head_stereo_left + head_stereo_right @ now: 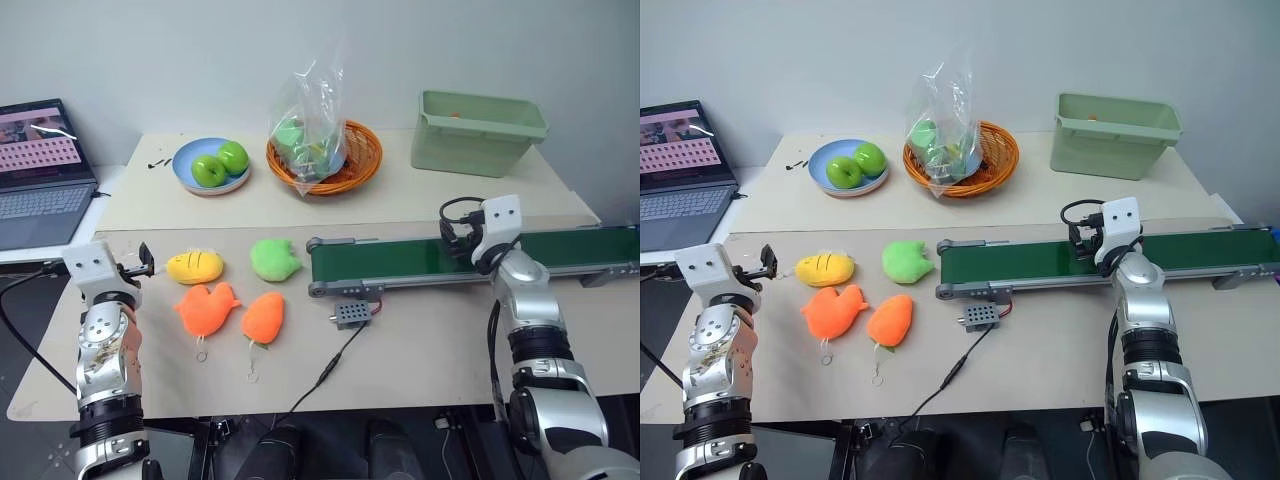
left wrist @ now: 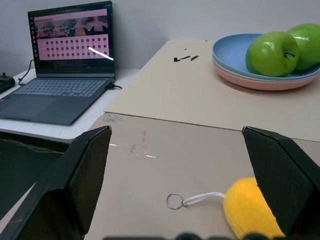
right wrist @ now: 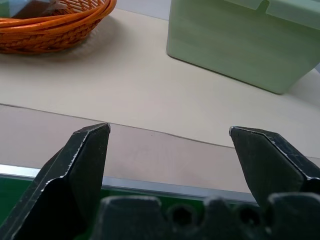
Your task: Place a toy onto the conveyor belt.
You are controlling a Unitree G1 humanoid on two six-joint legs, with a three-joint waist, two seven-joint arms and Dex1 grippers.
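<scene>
Table [image 1: 420, 340] – toy [image 1: 205, 308] beside plushes, conveyor belt [image 1: 400, 258] bare.

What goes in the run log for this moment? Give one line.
left gripper: open, empty, near yellow plush | right gripper: open, over conveyor belt | toy: on table, untouched

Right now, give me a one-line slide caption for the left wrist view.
Open left gripper faces the yellow plush and its keyring, with green apples and laptop beyond.

Toy [image 1: 206, 308] left of conveyor belt [image 1: 400, 259] — apart
</scene>
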